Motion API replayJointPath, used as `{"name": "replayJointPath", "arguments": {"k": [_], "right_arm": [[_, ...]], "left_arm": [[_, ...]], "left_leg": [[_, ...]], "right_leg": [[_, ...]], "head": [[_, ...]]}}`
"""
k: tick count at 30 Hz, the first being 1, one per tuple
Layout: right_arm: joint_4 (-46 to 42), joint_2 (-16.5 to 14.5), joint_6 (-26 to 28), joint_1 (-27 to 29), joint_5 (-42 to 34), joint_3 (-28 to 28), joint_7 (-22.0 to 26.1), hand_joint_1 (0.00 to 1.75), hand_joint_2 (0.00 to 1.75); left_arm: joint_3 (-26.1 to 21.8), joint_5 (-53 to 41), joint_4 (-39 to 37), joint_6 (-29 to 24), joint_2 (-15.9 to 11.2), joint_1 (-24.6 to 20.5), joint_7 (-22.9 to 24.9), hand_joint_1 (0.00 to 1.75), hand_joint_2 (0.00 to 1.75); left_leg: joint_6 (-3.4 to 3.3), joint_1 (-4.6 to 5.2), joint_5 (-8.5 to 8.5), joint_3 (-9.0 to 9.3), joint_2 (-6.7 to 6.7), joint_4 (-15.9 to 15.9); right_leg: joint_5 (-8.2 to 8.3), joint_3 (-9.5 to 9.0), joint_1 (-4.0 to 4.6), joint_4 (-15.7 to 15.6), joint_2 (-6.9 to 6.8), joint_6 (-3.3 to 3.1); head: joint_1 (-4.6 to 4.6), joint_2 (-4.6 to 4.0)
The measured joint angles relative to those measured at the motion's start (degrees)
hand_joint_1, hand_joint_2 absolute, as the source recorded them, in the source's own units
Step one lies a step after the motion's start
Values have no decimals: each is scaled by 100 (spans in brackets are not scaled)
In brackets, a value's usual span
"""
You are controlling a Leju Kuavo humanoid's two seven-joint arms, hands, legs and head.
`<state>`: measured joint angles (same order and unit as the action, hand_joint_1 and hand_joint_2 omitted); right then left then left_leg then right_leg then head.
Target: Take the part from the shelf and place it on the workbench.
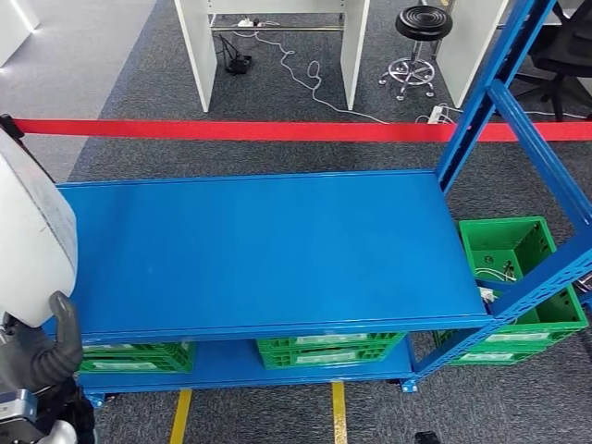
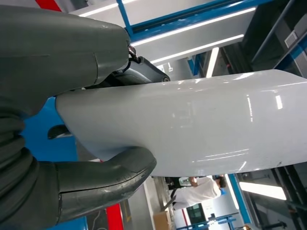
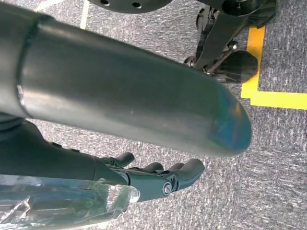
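Part (image 1: 31, 236), white, smooth and rounded, sat at the left edge of the frame, clamped in the left hand (image 1: 49, 347) with thumb and fingers (image 2: 105, 179) wrapped on opposite sides. Blue shelf (image 1: 265, 250) filled the centre, green bins (image 1: 520, 268) at lower right. Right hand (image 3: 145, 177) hung over grey carpet (image 3: 275, 158), fingers apart, holding nothing.
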<state>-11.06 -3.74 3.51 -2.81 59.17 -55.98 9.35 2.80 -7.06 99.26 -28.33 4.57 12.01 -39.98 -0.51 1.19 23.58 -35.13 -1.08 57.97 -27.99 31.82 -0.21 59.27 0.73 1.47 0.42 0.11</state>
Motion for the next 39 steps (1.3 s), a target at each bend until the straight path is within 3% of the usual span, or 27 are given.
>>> {"name": "replayJointPath", "arguments": {"k": [2,4,7,8,9,10,13,15,17,19,21,23,24,25,26,28,30,34,36,38,39], "right_arm": [[-1,0,6,2,0,0,-22,0,0],[-3,0,13,9,3,0,-35,0,0],[-2,-5,17,18,13,0,-37,0,0],[-2,-7,16,25,15,0,-37,0,0],[-3,-9,17,35,16,-1,-37,0,0],[-3,-9,19,45,17,-1,-37,0,0],[-5,-17,19,45,25,-1,-34,0,0],[-5,-32,13,38,40,0,-25,0,0],[-7,-40,6,47,58,-1,0,0,0],[-7,-41,3,54,68,-3,35,0,0],[-7,-42,-1,52,69,-4,55,0,0],[-7,-42,-13,55,72,-4,60,0,0],[-7,-42,-21,59,73,-5,60,0,0],[-7,-47,-28,63,74,-5,60,0,0],[-7,-55,-36,65,75,-6,61,0,0],[-7,-75,-46,64,76,-7,66,0,0],[-7,-85,-52,61,76,-8,72,0,0],[-7,-91,-73,64,78,-18,72,0,0],[-5,-99,-91,64,82,-25,63,0,0],[-4,-111,-107,62,90,-28,57,0,0],[-4,-115,-112,63,97,-31,61,0,0]], "left_arm": [[37,54,7,-41,0,1,0,175,175],[79,134,20,-54,3,3,0,175,175],[108,224,27,-18,14,19,0,175,175],[111,236,27,-9,16,27,0,175,175],[115,239,27,-5,18,33,0,175,175],[120,241,27,-3,19,35,0,175,175],[133,220,27,-5,20,41,0,175,175],[138,180,27,-10,19,47,0,175,175],[142,159,25,-13,19,67,0,175,175],[144,151,23,-14,11,90,0,175,175],[145,122,22,-15,2,97,0,175,175],[148,80,20,-21,-3,103,0,175,175],[149,65,18,-26,-7,107,0,175,175],[149,51,16,-31,-10,109,0,175,175],[149,42,15,-36,-14,109,0,175,175],[149,31,14,-44,-16,103,0,175,175],[149,21,14,-49,-16,97,0,175,175],[137,-17,15,-90,-28,117,0,175,175],[130,-33,16,-108,-34,126,0,175,175],[124,-40,16,-118,-36,149,0,175,175],[120,-39,16,-121,-37,165,1,175,175]], "left_leg": [[-41,-10,-16,12,4,-32],[-80,-56,-52,51,16,-102],[-97,-93,-63,78,33,-136],[-96,-96,-62,78,36,-134],[-91,-100,-60,79,37,-133],[-80,-110,-58,82,36,-129],[15,-143,-44,84,24,-90],[96,-134,-58,75,16,-71],[155,-137,-93,68,7,-82],[210,-150,5,20,14,13],[258,-158,363,-200,30,517],[283,-162,761,-527,35,1299],[283,-162,837,-607,36,1531],[276,-162,812,-586,36,1569],[262,-162,686,-440,37,1363],[229,-158,391,63,41,553],[190,-146,271,374,39,-5],[58,-132,187,366,45,-117],[-7,-148,136,340,60,-137],[-39,-134,100,289,69,-134],[-47,-123,82,261,72,-132]], "right_leg": [[-1,-6,-5,-13,1,34],[-111,57,9,129,-7,77],[-594,506,-11,1069,-21,135],[-696,667,-24,1386,-23,154],[-697,753,-35,1537,-25,170],[-582,726,-44,1455,-26,184],[-39,215,-72,358,-10,213],[61,39,-65,9,26,152],[94,44,-48,24,42,52],[137,70,-55,21,34,-34],[178,113,-64,13,18,-107],[211,171,-57,14,-3,-141],[229,197,-54,15,-11,-145],[247,220,-52,15,-18,-141],[263,237,-52,15,-20,-131],[293,257,-46,20,-18,-92],[323,280,-29,22,-14,-37],[339,324,-45,19,-18,96],[35,499,-49,427,-25,136],[-396,791,-46,1193,-29,157],[-521,888,-44,1484,-29,158]], "head": [[-2,0],[15,0],[49,0],[50,0],[49,0],[50,0],[53,0],[44,0],[37,0],[27,0],[6,0],[-3,0],[-3,0],[-3,0],[-3,0],[-4,0],[1,0],[7,0],[24,0],[35,0],[33,0]]}}
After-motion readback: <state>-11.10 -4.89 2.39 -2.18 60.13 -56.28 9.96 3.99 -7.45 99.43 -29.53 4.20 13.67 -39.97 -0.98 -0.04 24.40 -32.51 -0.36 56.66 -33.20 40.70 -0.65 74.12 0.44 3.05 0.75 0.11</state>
